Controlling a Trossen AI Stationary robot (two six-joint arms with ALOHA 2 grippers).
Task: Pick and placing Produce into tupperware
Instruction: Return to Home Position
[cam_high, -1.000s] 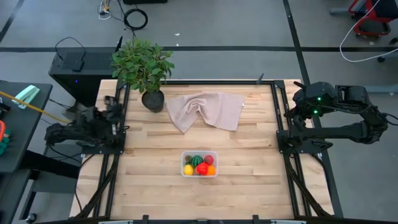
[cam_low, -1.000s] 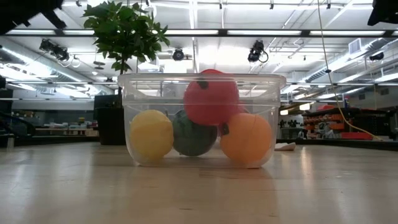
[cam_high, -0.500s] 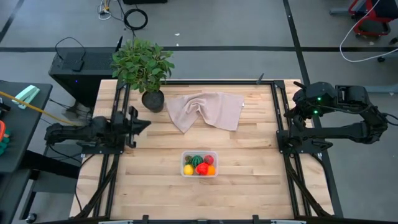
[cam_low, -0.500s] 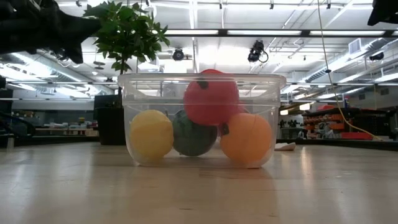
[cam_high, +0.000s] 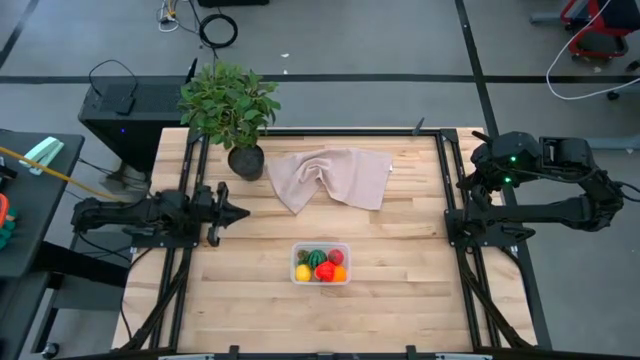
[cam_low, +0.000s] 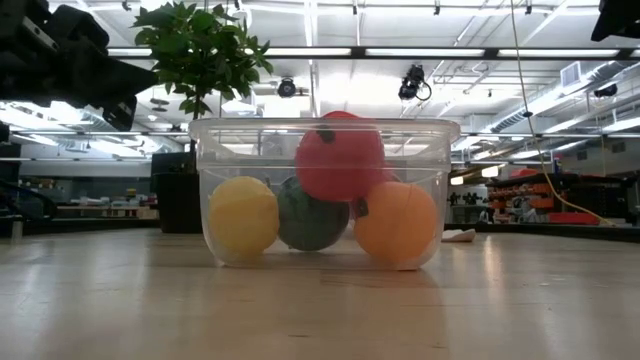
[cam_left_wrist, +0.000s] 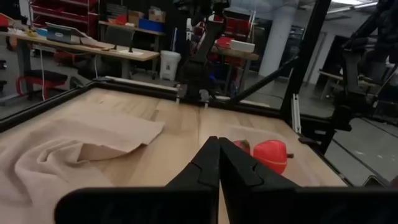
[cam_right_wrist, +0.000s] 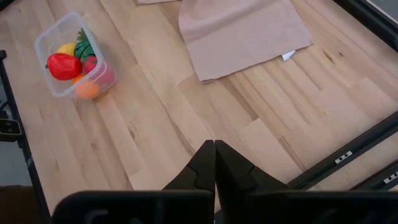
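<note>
High view | we count all six produce (cam_high: 321, 266) inside the tupperware (cam_high: 320, 245) (one red piece riding on top) | nothing left to pick | left gripper (cam_high: 238, 212) pinched closed, empty, well left of the tupperware | right gripper (cam_right_wrist: 214, 147) likewise closed, empty, far to its right | we judge only parking the arms remains

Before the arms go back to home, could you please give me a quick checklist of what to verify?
1. Produce inside the tupperware, none loose on the table: ok.
2. Left gripper shut and empty: ok.
3. Right gripper shut and empty: ok.
4. Left gripper apart from the tupperware, over the table's left side: ok.
5. Cloth lying apart from both grippers: ok.
6. Height clearance between left gripper and potted plant: cannot tell.
</note>
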